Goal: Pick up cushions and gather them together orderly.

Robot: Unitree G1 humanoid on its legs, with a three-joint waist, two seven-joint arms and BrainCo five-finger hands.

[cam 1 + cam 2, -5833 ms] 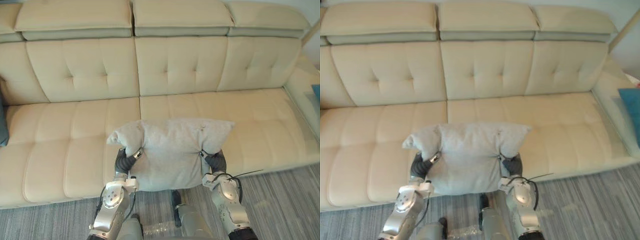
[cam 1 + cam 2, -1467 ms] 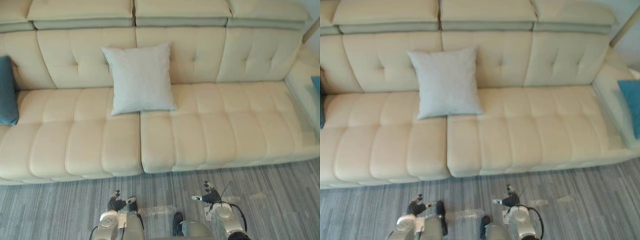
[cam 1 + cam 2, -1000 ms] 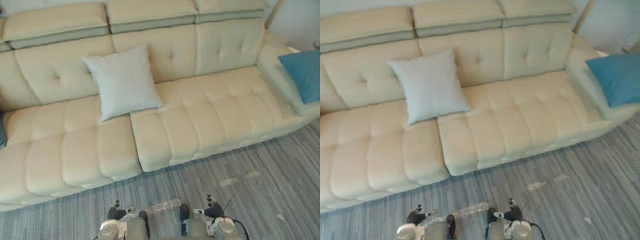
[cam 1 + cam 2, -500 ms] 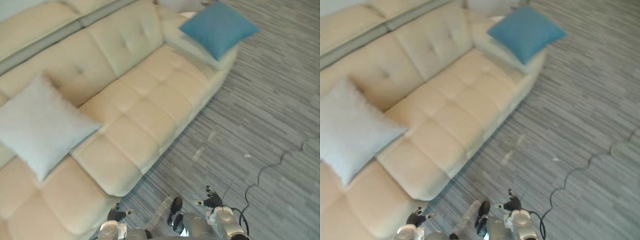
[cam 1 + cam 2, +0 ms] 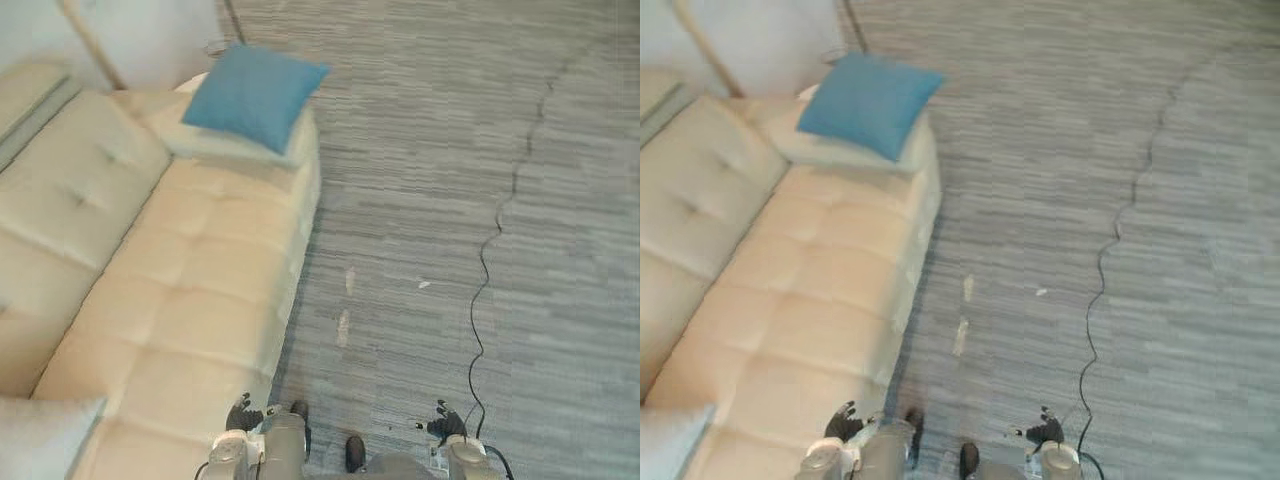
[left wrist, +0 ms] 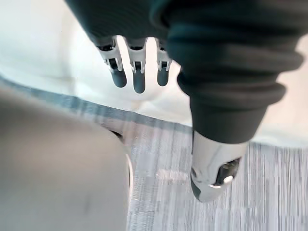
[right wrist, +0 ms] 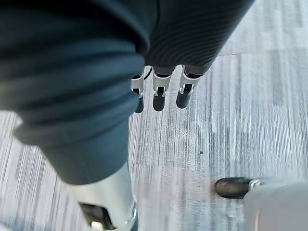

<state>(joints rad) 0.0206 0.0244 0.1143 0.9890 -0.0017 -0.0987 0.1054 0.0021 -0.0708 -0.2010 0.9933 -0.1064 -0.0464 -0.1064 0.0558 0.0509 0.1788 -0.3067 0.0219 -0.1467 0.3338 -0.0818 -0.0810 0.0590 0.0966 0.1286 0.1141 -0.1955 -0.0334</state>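
Both hands empty; cushions well apart.
We note left hand [image 5: 240,415] and right hand [image 5: 445,425] at 6 o'clock, fingers straight; grey cushion [image 5: 40,438] at 8 o'clock on sofa [image 5: 180,290]; blue cushion [image 5: 255,95] at 11 o'clock, far end.

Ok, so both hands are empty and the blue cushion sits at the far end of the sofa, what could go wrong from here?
1. The blue cushion lies on the end of the sofa with a corner about at the edge; a one-sided grab may tip it onto the floor.
2. The left hand hangs close to the sofa's front, so walking forward may brush it.
3. The right hand and the left are open but far from the cushion; reaching early would likely miss.
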